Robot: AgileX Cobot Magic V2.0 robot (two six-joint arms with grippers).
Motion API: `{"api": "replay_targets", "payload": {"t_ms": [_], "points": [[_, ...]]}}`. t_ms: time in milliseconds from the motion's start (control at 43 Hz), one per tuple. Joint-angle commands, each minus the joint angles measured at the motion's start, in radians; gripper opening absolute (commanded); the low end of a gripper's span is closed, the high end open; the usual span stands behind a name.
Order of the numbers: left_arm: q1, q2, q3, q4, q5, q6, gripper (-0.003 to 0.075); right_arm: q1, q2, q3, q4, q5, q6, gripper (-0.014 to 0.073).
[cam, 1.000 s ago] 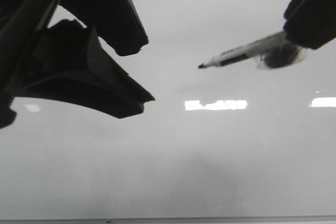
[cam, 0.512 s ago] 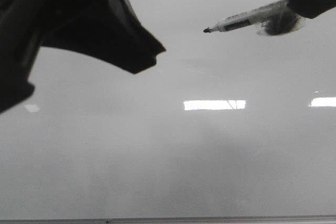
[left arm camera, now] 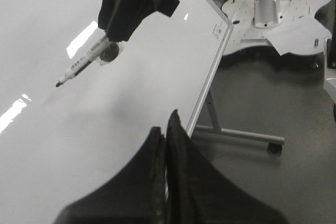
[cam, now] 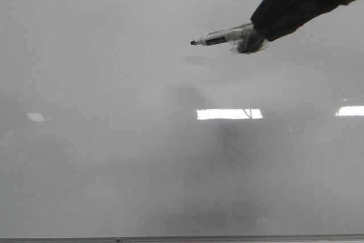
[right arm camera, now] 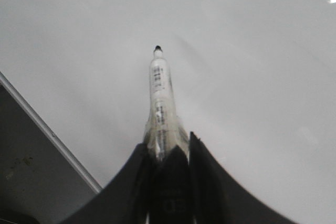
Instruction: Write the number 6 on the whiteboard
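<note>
Right hand (right arm camera: 167, 153) pinches the marker (cam: 223, 36), tip off the blank whiteboard (cam: 114, 140); next, press it down to begin.

The left gripper (left arm camera: 166, 129) is gone from the front view's upper left; the marker (cam: 222, 36) sits further left.

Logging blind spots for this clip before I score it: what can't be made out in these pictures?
- Tip gap: no view settles exactly how far the marker is off the whiteboard.
- Any stroke of the 6: none is visible; glare and blur could hide a thin line.
- Marker label: blurred in the right wrist view.
- Right gripper: cut off by the front view's edge.
- Left gripper: outside the front view.
</note>
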Motion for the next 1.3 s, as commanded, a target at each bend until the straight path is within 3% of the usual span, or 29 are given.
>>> {"api": "replay_targets", "payload": {"t_ms": [0, 233, 442, 837, 1116, 1279], "points": [[-0.001, -0.059, -0.004, -0.019, -0.082, -0.013, -0.0020, 0.020, 0.011, -0.035, 0.015, -0.120, -0.007, -0.0062], [-0.001, -0.090, -0.005, -0.019, -0.091, -0.013, -0.0020, 0.028, 0.070, -0.121, 0.015, -0.203, -0.007, -0.0062], [-0.001, -0.090, -0.005, -0.019, -0.091, -0.013, -0.0020, 0.024, 0.186, -0.233, 0.015, -0.191, -0.007, -0.0062], [-0.001, -0.090, -0.005, -0.019, -0.091, -0.013, -0.0020, 0.136, 0.413, -0.288, 0.009, -0.006, -0.008, -0.0060], [-0.001, -0.090, -0.005, -0.019, -0.091, -0.013, -0.0020, 0.050, 0.333, -0.249, 0.008, -0.023, -0.006, -0.0060], [-0.001, -0.090, -0.005, -0.019, -0.091, -0.013, -0.0020, 0.059, 0.341, -0.279, 0.007, -0.044, -0.006, -0.0060]]}}
